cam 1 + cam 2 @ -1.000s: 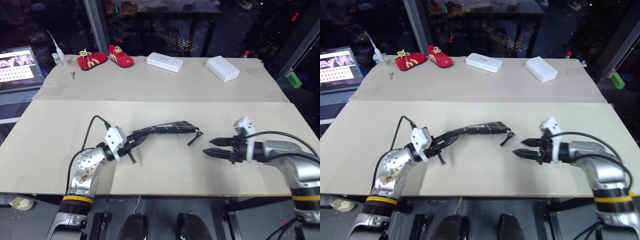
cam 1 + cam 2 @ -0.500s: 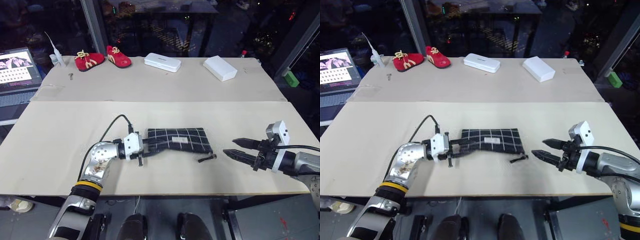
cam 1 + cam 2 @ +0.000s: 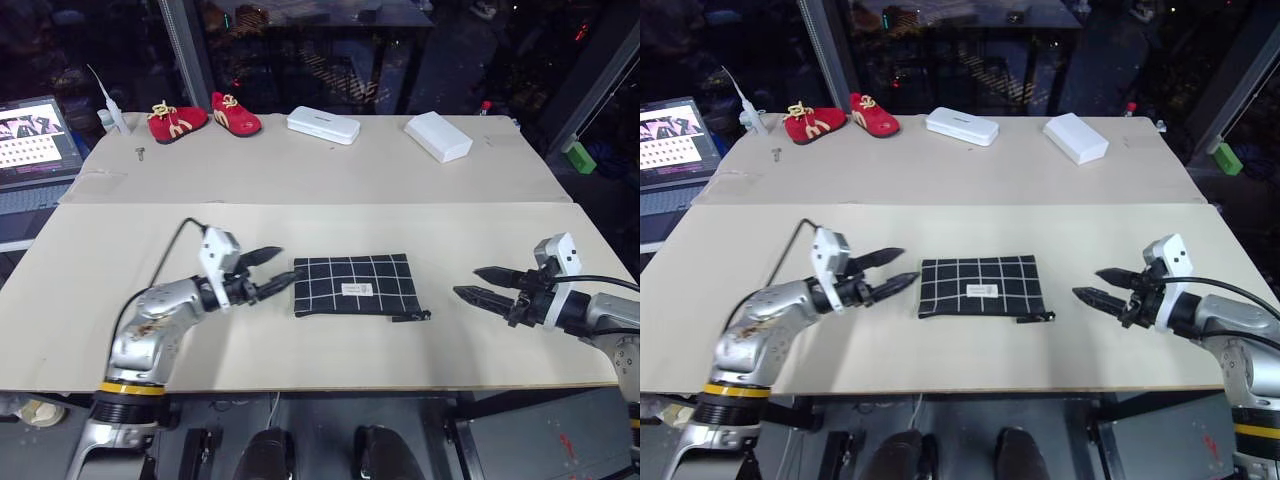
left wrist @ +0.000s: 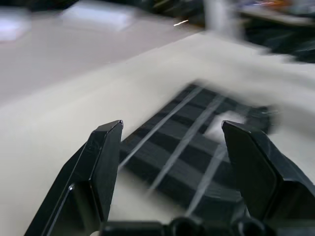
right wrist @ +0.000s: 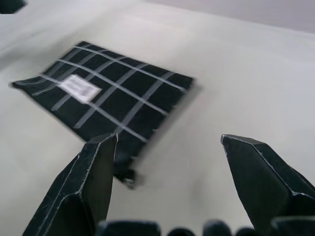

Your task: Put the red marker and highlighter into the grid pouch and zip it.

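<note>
The grid pouch [image 3: 352, 285] lies flat on the bench [image 3: 320, 180], label up, between the 2 grippers, its zipper cord trailing off the corner nearest the right gripper [image 3: 481, 284]. The left gripper [image 3: 276, 268] has its fingers spread wide with nothing between them, tips just beside the pouch's near edge but apart from it. The right gripper sits well off to the other side, fingers equally wide and empty.

Neither marker nor highlighter can be made out on the bench, and the pouch looks shut, so the job reads as finished or nearly so. To do this step well, back both arms straight away from the pouch, keeping the fingers clear so nothing snags the cord or drags the fabric. A glance along the zipper edge would confirm full closure.
</note>
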You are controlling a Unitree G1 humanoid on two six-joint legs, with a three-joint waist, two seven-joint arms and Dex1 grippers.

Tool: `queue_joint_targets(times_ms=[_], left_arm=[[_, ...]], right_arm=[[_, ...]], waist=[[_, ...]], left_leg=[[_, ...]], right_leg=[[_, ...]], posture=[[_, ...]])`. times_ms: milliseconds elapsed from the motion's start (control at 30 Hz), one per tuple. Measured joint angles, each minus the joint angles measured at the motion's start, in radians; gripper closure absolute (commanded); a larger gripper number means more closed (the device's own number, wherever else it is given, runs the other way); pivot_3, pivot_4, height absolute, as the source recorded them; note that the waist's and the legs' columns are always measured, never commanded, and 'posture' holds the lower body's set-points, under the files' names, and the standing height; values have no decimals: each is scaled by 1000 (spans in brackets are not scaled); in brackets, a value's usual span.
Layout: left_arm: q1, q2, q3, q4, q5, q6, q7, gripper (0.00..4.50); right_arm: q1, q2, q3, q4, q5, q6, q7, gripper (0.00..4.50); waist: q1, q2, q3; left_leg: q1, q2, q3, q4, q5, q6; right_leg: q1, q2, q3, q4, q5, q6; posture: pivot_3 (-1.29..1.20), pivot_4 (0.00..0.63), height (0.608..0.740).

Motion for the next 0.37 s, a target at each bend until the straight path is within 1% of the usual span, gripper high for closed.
queue_joint_targets(times_ms=[67,167,367], left_arm=[[60,11,97,4,-20,29,52,1021],[118,11,178,6,-22,26,105,1021],[135,-31,210,17,-14,8,177,1021]], right_arm=[[-15,16,-21,50,1,-18,-11,747],[-32,39,-22,102,-1,-36,-26,747],[-56,77,8,129,-11,-42,-43,747]], waist=[[-1,0,0],[5,0,0],[13,0,0]], left_leg=[[0,0,0,0,0,0],[1,0,0,0,0,0],[0,0,0,0,0,0]], right_leg=[[0,0,0,0,0,0],[1,-1,-1,0,0,0],[1,-1,0,0,0,0]], posture=[[0,150,740],[0,150,740],[0,150,740]])
